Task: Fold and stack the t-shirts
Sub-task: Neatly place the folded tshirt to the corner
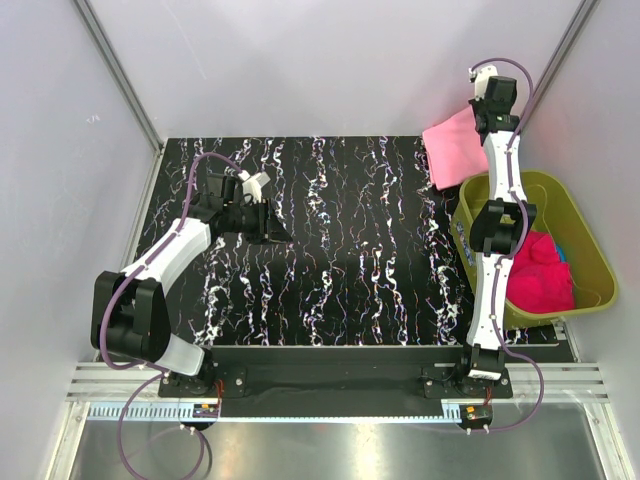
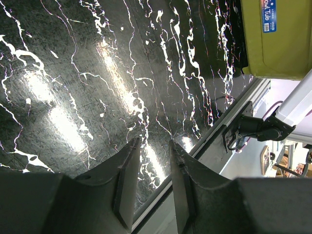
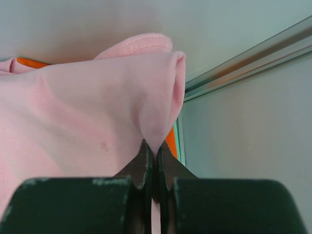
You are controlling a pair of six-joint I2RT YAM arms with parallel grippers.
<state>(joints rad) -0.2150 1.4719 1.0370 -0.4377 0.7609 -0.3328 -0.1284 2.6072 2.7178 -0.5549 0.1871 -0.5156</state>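
My right gripper (image 1: 478, 110) is raised at the back right, shut on the light pink t-shirt (image 1: 452, 145), which hangs from it above the mat's far right corner. In the right wrist view a pinched fold of the pink t-shirt (image 3: 87, 107) rises from the closed gripper (image 3: 155, 151), and a sliver of orange fabric (image 3: 170, 140) shows behind it. A magenta t-shirt (image 1: 541, 272) lies in the olive-green tub (image 1: 588, 243), with a bit of blue (image 1: 562, 254) beside it. My left gripper (image 1: 282, 234) hovers over the mat's left part, open and empty (image 2: 153, 144).
The black marbled mat (image 1: 340, 250) covers the table between the arms. The tub stands at the mat's right edge, next to the right arm. Grey walls close in the back and both sides.
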